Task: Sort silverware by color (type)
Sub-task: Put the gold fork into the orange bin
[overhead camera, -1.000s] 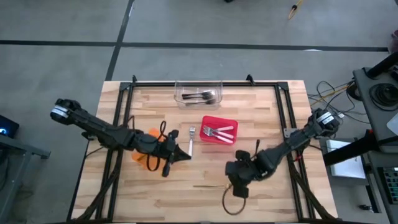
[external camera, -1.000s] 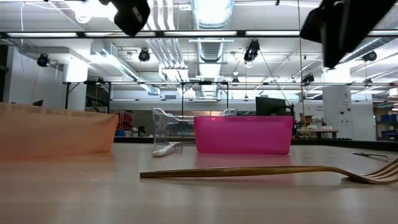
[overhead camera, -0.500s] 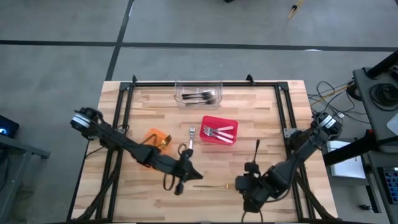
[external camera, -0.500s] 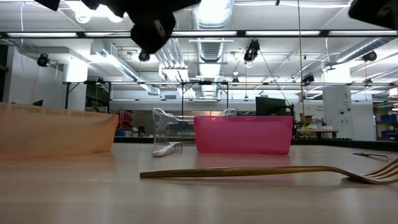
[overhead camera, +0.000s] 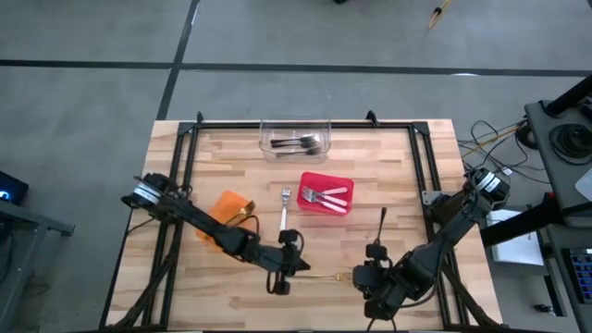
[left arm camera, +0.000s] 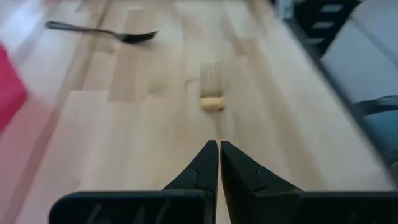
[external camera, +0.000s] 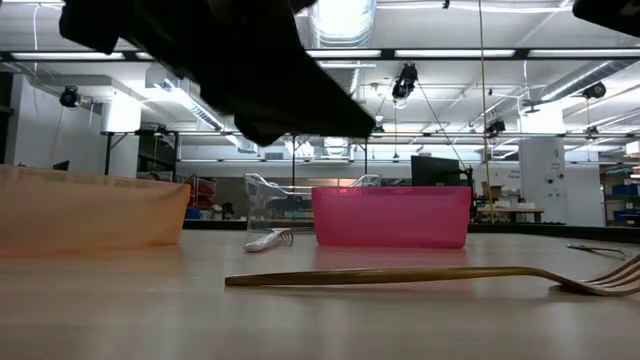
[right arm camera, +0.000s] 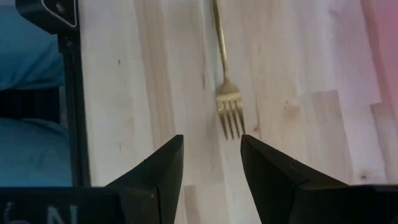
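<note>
Gold fork (external camera: 420,274) lying flat across the near tabletop (external camera: 150,320), tines (external camera: 600,283) toward the right edge. Behind it, a pink bin (external camera: 391,216) at centre, a clear bin (external camera: 268,209) just to its left with a silver fork (external camera: 268,240) on the wood before it, an orange bin (external camera: 90,211) far left. Dark arm mass (external camera: 215,60) overhead at upper left, out of focus; gripper fingers not made out.

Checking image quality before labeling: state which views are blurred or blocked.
Left wrist view: soft with motion blur, the gold fork smeared. Low view: a dark arm blocks the upper left; the gold fork is crisp. Right wrist view: sharp on the fork. High view: clear.
</note>
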Robot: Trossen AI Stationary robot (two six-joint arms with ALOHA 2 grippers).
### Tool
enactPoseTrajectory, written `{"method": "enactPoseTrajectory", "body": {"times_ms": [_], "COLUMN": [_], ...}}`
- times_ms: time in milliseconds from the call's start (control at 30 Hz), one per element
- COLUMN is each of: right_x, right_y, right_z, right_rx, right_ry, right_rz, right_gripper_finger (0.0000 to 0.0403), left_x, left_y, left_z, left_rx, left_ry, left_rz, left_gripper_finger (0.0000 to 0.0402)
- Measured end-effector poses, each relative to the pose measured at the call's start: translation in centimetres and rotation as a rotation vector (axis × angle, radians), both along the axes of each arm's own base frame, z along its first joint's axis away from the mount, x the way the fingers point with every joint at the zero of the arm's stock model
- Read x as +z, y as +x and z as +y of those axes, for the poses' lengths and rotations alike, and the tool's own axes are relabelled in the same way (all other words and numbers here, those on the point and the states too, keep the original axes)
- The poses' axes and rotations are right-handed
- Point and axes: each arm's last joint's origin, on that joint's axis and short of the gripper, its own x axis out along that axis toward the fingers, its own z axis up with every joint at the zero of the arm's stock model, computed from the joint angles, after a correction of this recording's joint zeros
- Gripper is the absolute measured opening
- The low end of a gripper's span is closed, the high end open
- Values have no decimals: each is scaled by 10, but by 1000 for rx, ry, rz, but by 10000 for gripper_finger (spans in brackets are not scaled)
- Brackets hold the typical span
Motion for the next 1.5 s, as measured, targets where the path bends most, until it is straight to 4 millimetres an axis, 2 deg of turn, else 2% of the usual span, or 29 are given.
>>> {"method": "enactPoseTrajectory", "body": {"times_ms": [167, 600, 933, 1033, 1200, 1333, 1500], "right_x": [1, 1, 0, 0, 0, 0, 0], "right_y": [1, 2, 2, 2, 2, 2, 2], "right_z": [-1, -1, -1, -1, -2, -2, -2], "right_rx": [-6, -15, -19, -19, -19, -19, -19], "right_ry": [-47, -47, -61, -61, -62, -62, -62], "right_rz": [-43, -51, -59, -59, -59, -59, -59], "right_gripper_finger": [150, 150, 150, 150, 150, 150, 150], "left_x": [-12, -35, -45, -42, -32, -24, -25], "left_y": [10, 54, 68, 70, 75, 79, 78], "left_z": [-4, -28, -39, -41, -43, -43, -41], "left_rx": [27, -17, -104, -147, -197, -154, -90], "left_ry": [37, 170, 153, 143, 203, 247, 293], "left_rz": [5, 82, 149, 205, 187, 209, 210], "left_gripper_finger": [0, 0, 3, 18, 64, 110, 164]}}
